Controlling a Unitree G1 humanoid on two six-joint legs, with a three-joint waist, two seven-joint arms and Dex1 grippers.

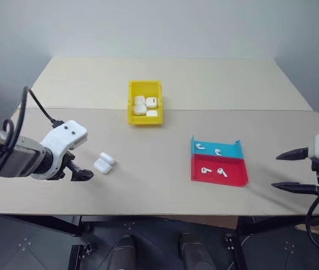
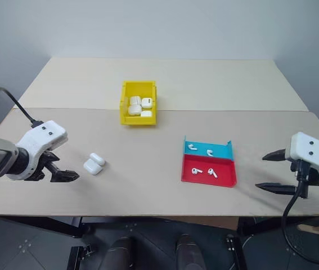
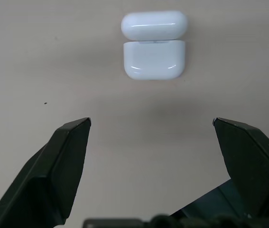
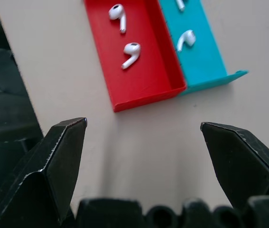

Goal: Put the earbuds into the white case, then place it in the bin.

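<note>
The white case (image 1: 103,163) lies on the table's left half with its lid flipped open; in the left wrist view the case (image 3: 154,59) sits just ahead of the fingers. My left gripper (image 3: 152,124) is open and points down at the table a little short of it, touching nothing. Two earbuds (image 1: 206,170) lie in the red tray (image 1: 235,175) and two more earbuds (image 1: 218,152) in the blue tray (image 1: 230,149). Near the table's right edge my right gripper (image 1: 275,171) is open and empty, right of the trays. The yellow bin (image 1: 131,102) stands mid-table, further back.
Several white cases (image 1: 145,104) lie inside the bin. The red and blue trays touch each other, right of centre. A seam runs across the table under the bin. Bare tabletop separates the case from the trays.
</note>
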